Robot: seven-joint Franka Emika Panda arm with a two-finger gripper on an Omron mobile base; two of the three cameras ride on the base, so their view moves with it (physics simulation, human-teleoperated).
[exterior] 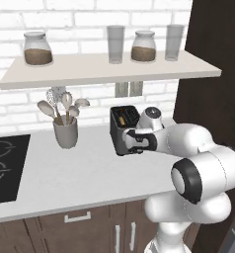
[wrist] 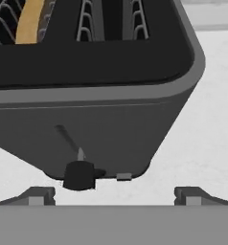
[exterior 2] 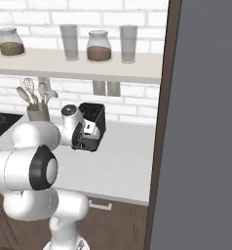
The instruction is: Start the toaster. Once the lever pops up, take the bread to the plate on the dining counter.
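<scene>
The gripper [wrist: 114,195] hangs with its jaws spread wide and nothing between them, just in front of the toaster [wrist: 101,119] and low against its front face. Between the two dark finger tips, slightly left of centre, sits the small round knob [wrist: 79,175]; a thin slot rises slantwise above it, and the knob is the lever's handle. The toaster is a boxy dark grey body with rounded corners and wire guides inside its two slots; the bread [wrist: 30,21], golden brown, stands in the left slot. It rests on a speckled white worktop [exterior: 90,173] under a shelf. The white arm reaches forward, wrist bent down towards the toaster front
</scene>
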